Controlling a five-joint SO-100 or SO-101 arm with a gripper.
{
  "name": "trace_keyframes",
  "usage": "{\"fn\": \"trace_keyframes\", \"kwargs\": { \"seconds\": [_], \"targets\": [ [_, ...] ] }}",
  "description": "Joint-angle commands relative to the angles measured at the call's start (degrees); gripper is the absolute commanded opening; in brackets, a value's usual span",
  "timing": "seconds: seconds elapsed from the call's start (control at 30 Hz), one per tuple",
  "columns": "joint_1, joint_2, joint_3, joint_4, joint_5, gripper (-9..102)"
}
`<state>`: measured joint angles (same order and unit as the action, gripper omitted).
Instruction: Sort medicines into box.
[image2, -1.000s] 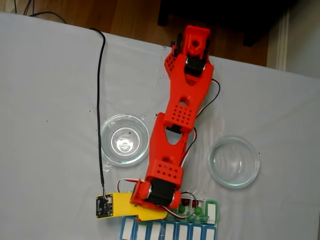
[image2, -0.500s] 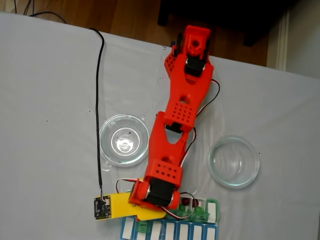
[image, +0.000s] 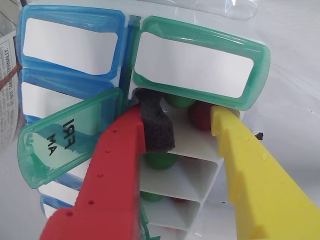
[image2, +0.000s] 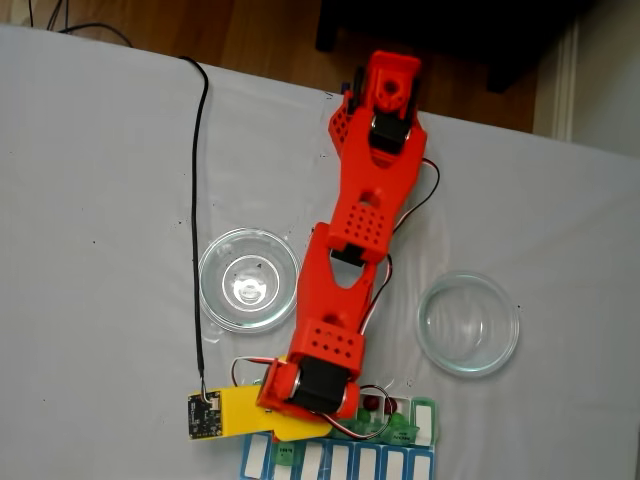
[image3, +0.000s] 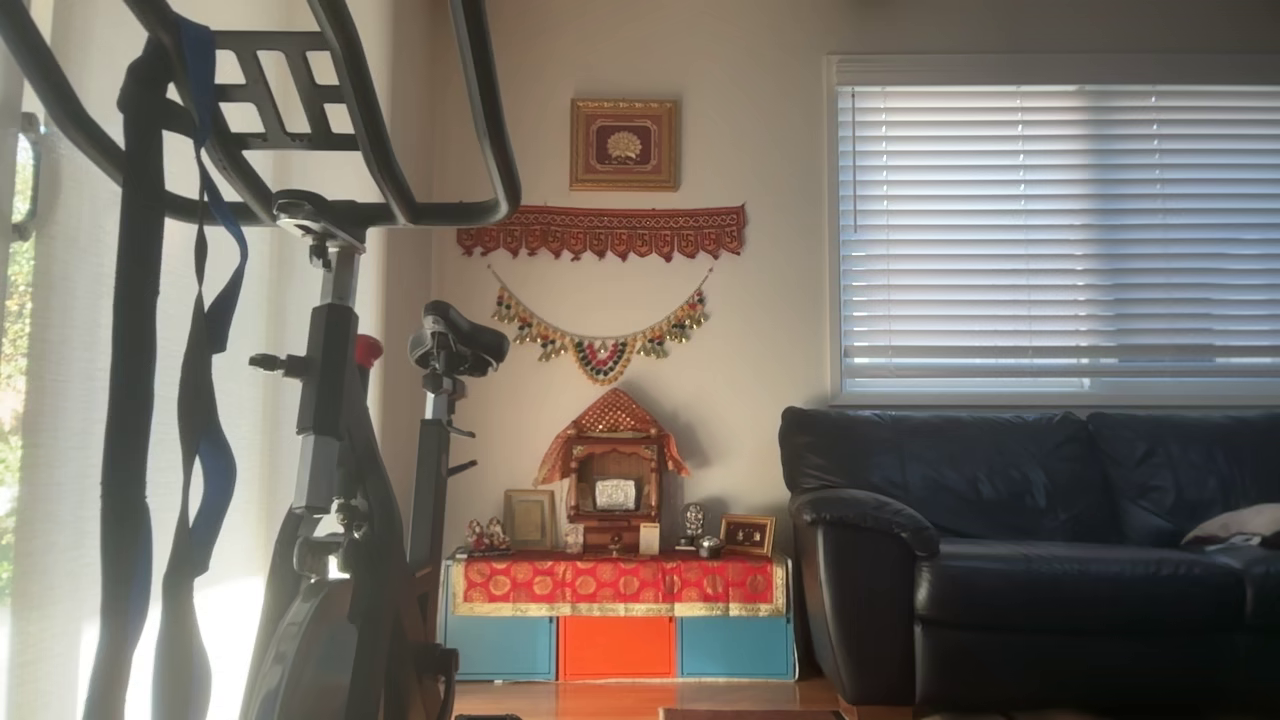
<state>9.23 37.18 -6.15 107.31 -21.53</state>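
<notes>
Red and yellow plastic fingers form the gripper (image: 177, 130), which hangs spread wide over the green-and-white pill box (image: 200, 170) in the wrist view. Its red finger (image: 107, 180) carries a black foam pad (image: 156, 127) at the tip, and its yellow finger (image: 250, 170) stands well apart from it with nothing pinched between them. Directly below the gap lie the white open compartments of the box. A green ball (image: 160, 160) sits just under the foam pad. Beyond the tips, in the compartment next to a shut green lid (image: 195, 62), lie another green ball (image: 180, 102) and a red ball (image: 200, 116). Nearer the wrist, a further compartment holds a green ball (image: 151, 196) and a red one (image: 176, 200). Outside the red finger an open translucent green lid marked FRI (image: 67, 135) tilts away, and past it runs the blue-and-white row (image: 65, 45).

From the fixed view, the orange arm (image2: 350, 250) reaches down the white table (image2: 90, 200) to the box (image2: 410, 425) at the lower edge. Two clear glass dishes flank the arm, one to its left (image2: 248, 280) and one to its right (image2: 468, 322).
</notes>
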Motion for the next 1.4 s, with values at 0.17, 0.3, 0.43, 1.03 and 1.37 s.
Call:
{"fn": "trace_keyframes", "kwargs": {
  "seconds": [0.17, 0.3, 0.43, 1.03, 1.37],
  "targets": [
    [-1.32, 9.76, -2.02, 1.93, 2.20, 1],
    [-1.23, 11.60, -1.93, 1.93, 4.22, 1],
    [0.70, 13.89, -5.98, 1.93, 9.40, 1],
    [-6.24, 44.82, 31.55, 1.93, 13.80, 1],
    [-17.40, 54.93, 53.79, -16.79, 17.49, 1]
  ]
}}
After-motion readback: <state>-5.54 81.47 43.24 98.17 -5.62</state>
